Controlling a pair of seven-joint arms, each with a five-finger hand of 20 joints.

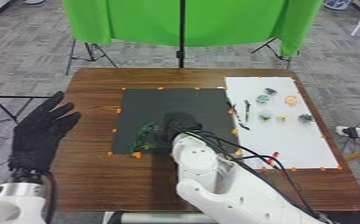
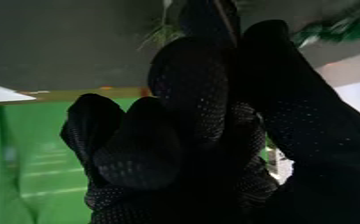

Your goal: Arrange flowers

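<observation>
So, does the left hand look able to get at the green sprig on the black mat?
Probably yes: the left hand is open at the table's left, and nothing stands between it and the green sprig on the black mat. The right hand is close beside the sprig, though, and could crowd it.

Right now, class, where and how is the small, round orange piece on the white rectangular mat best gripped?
Probably by its outer edges, from above: the orange piece looks compact and roundish, with a pale blue-green piece to its left.
</observation>
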